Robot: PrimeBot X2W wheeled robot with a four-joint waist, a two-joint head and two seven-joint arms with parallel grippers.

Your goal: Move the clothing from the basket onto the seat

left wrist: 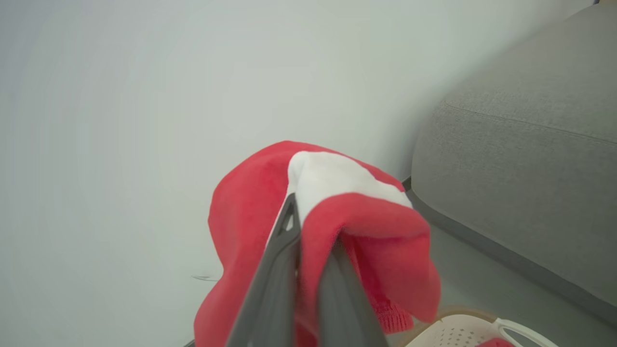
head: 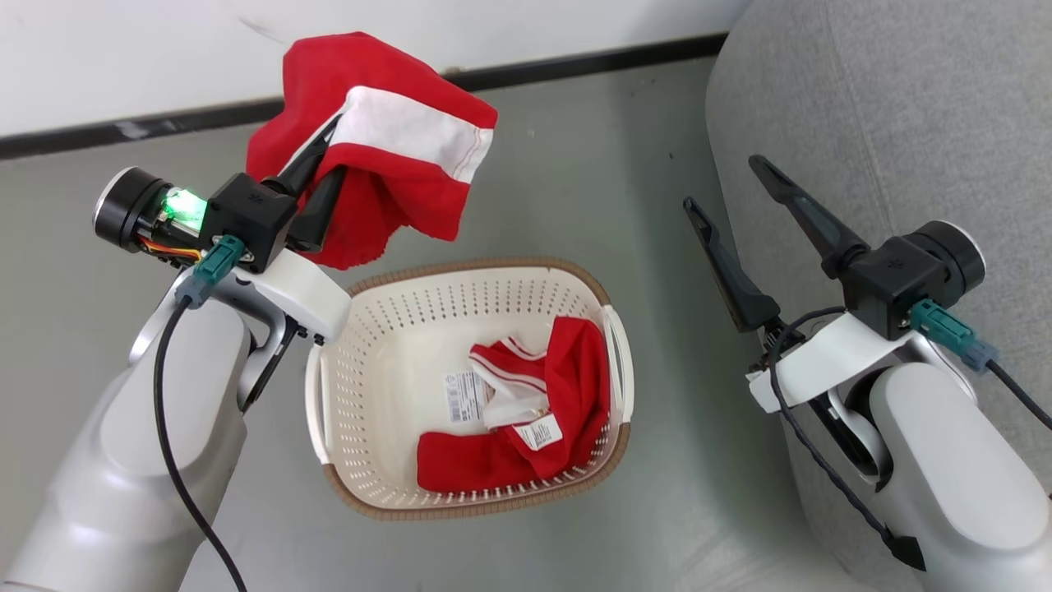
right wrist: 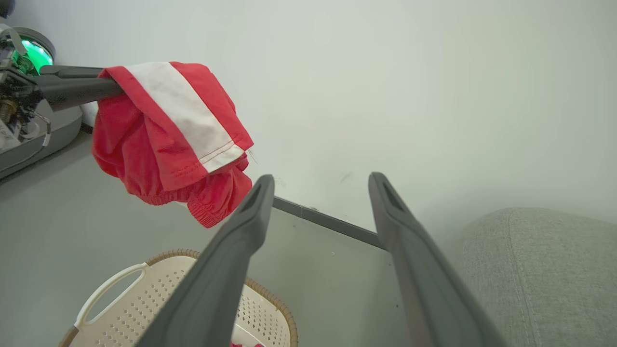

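The left pincer [head: 335, 148] is clamped tight on a red garment [head: 394, 140] with a broad white stripe, which drapes over and past its fingertips, clear of the basket [head: 370, 362]. The basket stands on the grey floor [head: 559, 164] below that pincer, between the two pincers. A second red garment [head: 575, 386] with white trim lies on the basket's bottom, on the side toward the right pincer [head: 722, 181]. The right pincer is spread wide and holds nothing; the grey seat [head: 888, 107] lies under its outer finger and beyond it, away from the basket
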